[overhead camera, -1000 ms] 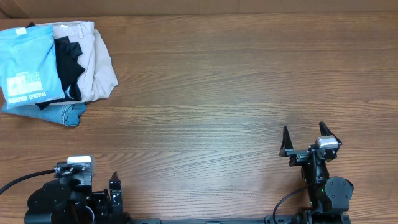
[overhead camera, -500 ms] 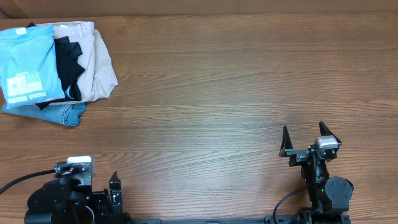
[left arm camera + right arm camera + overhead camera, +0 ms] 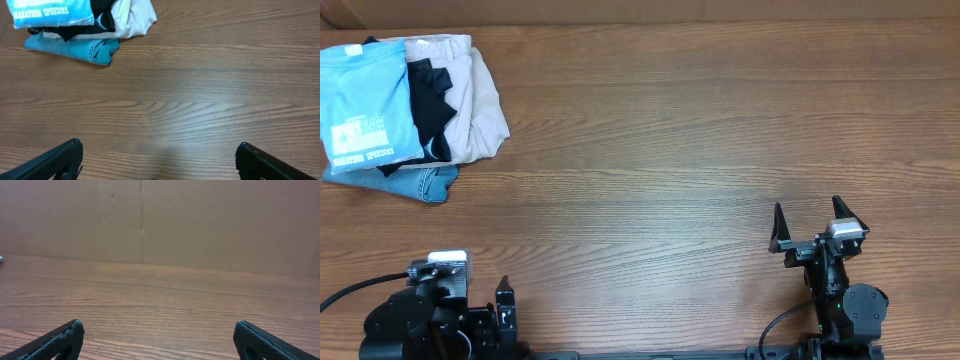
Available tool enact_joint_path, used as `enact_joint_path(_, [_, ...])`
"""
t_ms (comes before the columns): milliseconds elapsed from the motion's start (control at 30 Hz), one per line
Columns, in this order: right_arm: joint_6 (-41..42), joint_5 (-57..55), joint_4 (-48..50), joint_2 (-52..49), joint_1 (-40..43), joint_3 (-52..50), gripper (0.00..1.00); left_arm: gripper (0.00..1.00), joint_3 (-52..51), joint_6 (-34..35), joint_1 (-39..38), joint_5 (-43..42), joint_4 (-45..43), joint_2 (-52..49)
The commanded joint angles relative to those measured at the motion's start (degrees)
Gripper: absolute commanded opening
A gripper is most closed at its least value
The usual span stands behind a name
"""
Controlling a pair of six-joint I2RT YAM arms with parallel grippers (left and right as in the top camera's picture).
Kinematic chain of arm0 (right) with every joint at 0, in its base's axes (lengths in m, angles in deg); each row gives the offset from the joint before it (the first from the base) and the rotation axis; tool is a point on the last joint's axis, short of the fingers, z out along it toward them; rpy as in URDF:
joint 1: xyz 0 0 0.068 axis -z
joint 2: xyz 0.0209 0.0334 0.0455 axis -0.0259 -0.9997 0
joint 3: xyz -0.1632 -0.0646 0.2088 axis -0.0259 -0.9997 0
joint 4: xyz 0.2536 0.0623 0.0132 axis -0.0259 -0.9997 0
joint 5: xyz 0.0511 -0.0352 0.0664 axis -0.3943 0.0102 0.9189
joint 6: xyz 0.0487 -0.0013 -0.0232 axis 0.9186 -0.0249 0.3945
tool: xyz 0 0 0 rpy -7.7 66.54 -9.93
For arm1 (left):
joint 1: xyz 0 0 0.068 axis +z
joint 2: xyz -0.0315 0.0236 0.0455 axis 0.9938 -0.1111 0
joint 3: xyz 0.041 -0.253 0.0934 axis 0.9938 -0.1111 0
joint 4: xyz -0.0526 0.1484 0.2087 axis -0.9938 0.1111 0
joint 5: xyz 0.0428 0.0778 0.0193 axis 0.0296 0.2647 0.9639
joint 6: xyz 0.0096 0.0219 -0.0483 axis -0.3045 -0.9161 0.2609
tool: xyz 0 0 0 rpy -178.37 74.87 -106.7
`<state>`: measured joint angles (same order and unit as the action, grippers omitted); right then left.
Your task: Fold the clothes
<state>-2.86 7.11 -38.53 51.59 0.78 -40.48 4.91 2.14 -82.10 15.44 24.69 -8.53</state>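
Blue T-shirt (image 3: 360,105) lies lengthwise front-to-back, lettering nearest; left pincer (image 3: 159,146) and right pincer (image 3: 810,222) both spread

left gripper (image 3: 159,150) and right gripper (image 3: 808,212) both gape wide; left arm (image 3: 420,315) seemingly folded back high.

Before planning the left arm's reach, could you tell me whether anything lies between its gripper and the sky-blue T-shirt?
The folded blue jeans do; besides them, only wooden table lies between the open left gripper and the T-shirt.

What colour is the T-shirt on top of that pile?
The T-shirt is light sky blue with white print, best seen overhead.
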Motion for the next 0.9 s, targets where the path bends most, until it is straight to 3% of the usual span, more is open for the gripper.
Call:
enact_joint_path(0, [-0.2, -0.1, 0.3, 0.5, 0.2, -0.6, 1.00, 1.00, -1.1, -1.1, -0.2, 0.3, -5.0, 0.7])
enact_joint_path(233, [-0.2, -0.1, 0.4, 0.5, 0.2, -0.6, 1.00, 1.00, -17.8, -1.1, -0.2, -3.5, -25.1, 6.0])
enact_joint_path(433, [-0.2, -0.1, 0.3, 0.5, 0.2, -0.6, 1.00, 1.00, -41.4, -0.8, -0.6, -8.9, -49.1, 17.0])
enact_joint_path(700, [-0.2, -0.1, 0.3, 0.5, 0.2, -0.6, 1.00, 1.00, -65.0, -0.5, -3.4, -8.2, -81.9, 29.0])
enact_joint_path(767, [-0.2, -0.1, 0.3, 0.5, 0.2, -0.6, 1.00, 1.00, -67.7, -0.5, -3.4, -7.9, -86.2, 29.1])
enact_joint_path(867, [-0.2, -0.1, 0.3, 0.5, 0.2, -0.6, 1.00, 1.00, -67.5, -1.8, -3.4, -6.0, -83.2, 29.1])
